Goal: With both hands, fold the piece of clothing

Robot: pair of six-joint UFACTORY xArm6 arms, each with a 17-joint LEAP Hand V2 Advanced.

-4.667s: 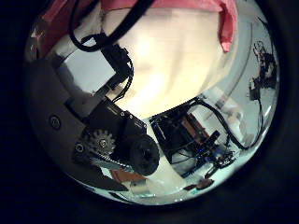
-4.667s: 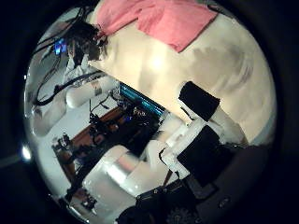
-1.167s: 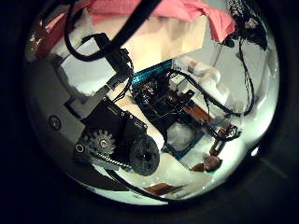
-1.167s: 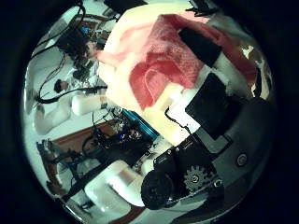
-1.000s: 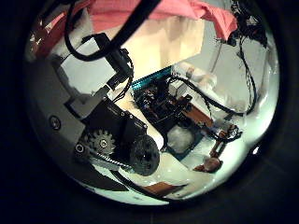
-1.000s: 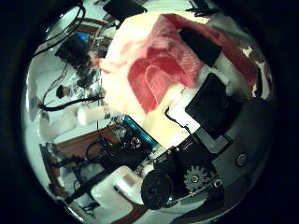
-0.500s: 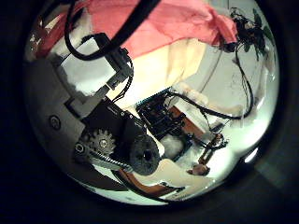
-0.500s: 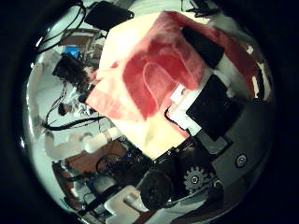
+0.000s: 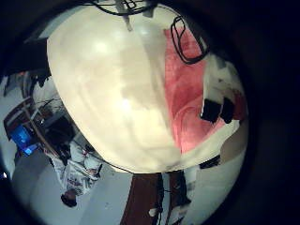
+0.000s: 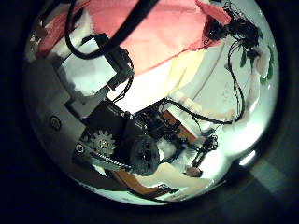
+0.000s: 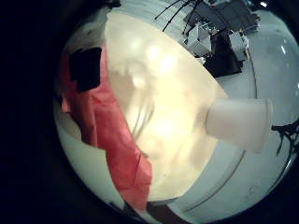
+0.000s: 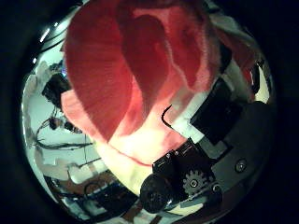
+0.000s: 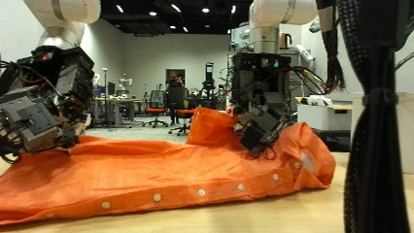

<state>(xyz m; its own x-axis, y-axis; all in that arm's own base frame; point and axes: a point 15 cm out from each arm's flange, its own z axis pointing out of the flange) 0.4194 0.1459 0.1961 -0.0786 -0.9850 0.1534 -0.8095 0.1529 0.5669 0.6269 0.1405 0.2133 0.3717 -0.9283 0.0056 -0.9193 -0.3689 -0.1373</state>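
**Orange garment spread on tabletop, both hands at its far side**

Nearest in the outside view: a pale wooden tabletop [image 13: 324, 209], bare along the front edge. Just behind it, an orange garment [image 13: 168, 175] lying wide and rumpled across the tabletop, with a row of white snaps [image 13: 155, 197] along the near hem. At one end, near the right hand, the cloth lifted into a raised peak. Right hand [image 13: 262, 126] down at that peak, black-and-white fingers curled onto the cloth, a fold of it pinched and drawn up. Left hand [image 13: 39, 116] over the opposite end of the garment, low above the cloth; impossible to tell from any view whether its fingers are spread or gripping.

Right thumb side palm view: filled with the garment [image 12: 140, 75], bunched in folds close against the palm. Right little finger side palm view: the garment [image 11: 107, 131] as a strip along the edge of the tabletop [image 11: 177, 103]. Left little finger side palm view: the garment [image 9: 187, 103] lying along one side of the tabletop [image 9: 103, 84]. Left thumb side palm view: the garment [image 10: 159, 33] beyond the hand's own body.
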